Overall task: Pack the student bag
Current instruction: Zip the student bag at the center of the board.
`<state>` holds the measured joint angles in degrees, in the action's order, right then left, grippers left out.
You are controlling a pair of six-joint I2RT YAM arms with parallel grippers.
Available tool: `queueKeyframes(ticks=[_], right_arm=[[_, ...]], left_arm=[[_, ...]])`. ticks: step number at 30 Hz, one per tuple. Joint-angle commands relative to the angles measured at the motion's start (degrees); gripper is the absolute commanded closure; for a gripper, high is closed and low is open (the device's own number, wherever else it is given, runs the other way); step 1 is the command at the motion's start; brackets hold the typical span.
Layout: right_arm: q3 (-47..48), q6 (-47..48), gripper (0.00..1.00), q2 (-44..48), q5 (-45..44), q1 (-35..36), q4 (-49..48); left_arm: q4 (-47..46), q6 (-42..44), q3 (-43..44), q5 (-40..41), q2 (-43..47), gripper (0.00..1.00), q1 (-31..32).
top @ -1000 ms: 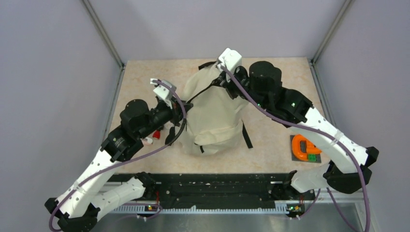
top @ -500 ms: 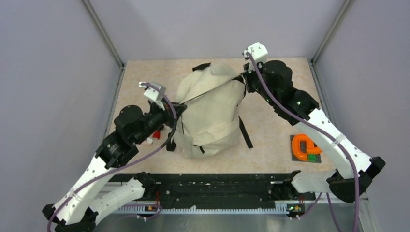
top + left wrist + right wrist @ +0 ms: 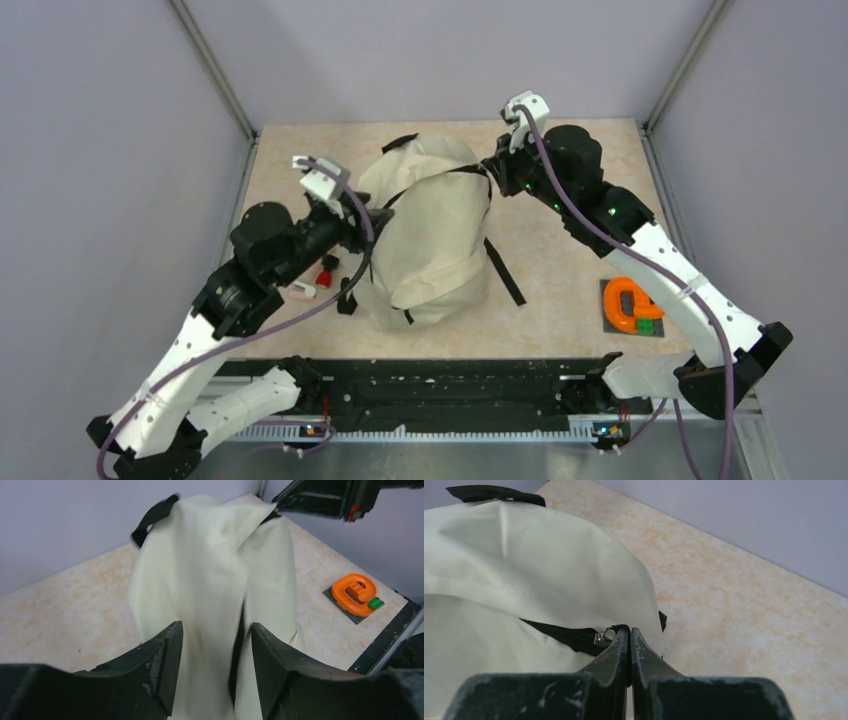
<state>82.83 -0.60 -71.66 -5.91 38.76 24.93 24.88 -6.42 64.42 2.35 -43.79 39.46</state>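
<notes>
The student bag [image 3: 430, 240], cream fabric with black straps, lies slumped mid-table, its black zipper [image 3: 559, 632] across the top. My right gripper [image 3: 490, 168] is at the bag's upper right corner, shut on the black tab of the zipper pull [image 3: 603, 638]; the closed tips [image 3: 629, 630] press together over it. My left gripper [image 3: 368, 215] is at the bag's left side. Its jaws [image 3: 215, 627] stand open, with the bag's fabric [image 3: 210, 570] and a dark seam between and beyond them, not pinched.
An orange ring-shaped piece on a grey plate [image 3: 630, 305] lies at the right, also in the left wrist view [image 3: 356, 592]. Small red [image 3: 325, 275] and white [image 3: 300, 292] items lie under the left arm. A black strap [image 3: 503, 270] trails from the bag's right side.
The left gripper has opened and let go of the bag. The bag has sagged and swung its lower end leftward. The right gripper still holds the zipper pull, shifted slightly right.
</notes>
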Motion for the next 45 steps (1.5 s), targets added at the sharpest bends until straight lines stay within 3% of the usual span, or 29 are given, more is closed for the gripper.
queueKeyframes(ticks=[1,5,10,15,28,30,34,36,37,45], right_arm=[[0.25,-3.07,1.00,-0.95,5.69,-0.41,-5.22],[0.24,-3.20,1.00,-1.72,7.48,-0.19,-6.13],[-0.01,-3.31,1.00,-2.07,7.57,-0.18,-7.34],[-0.02,-3.44,1.00,-2.63,8.01,-0.18,-8.10],[-0.21,-2.83,1.00,-1.69,7.96,-0.17,-8.12],[-0.21,-2.90,1.00,-1.34,8.04,-0.18,-7.81],[-0.56,-2.97,1.00,0.27,7.26,-0.18,-7.10],[-1.45,-3.10,1.00,1.38,6.21,-0.18,-7.05],[-1.97,-3.18,1.00,1.81,4.98,-0.22,-6.87],[-12.96,-6.75,1.00,2.36,2.54,-1.73,-7.09]], left_arm=[[-5.41,8.09,9.85,-11.04,-11.26,0.39,0.06],[-6.77,11.77,16.70,-11.28,-17.60,0.27,1.34],[-3.88,15.96,24.03,-9.87,-24.81,0.21,4.84],[1.30,20.10,30.01,0.55,-30.74,0.16,10.45],[4.52,27.69,27.59,22.52,-35.79,0.10,15.33],[3.78,28.40,26.89,25.45,-36.36,0.22,15.46],[1.63,29.57,26.20,30.51,-36.69,0.78,15.62],[-0.98,30.25,25.62,32.42,-35.78,0.95,15.62],[-2.32,30.64,25.58,32.80,-35.13,1.00,15.64],[-6.43,32.38,27.22,35.71,-31.53,1.00,15.64]])
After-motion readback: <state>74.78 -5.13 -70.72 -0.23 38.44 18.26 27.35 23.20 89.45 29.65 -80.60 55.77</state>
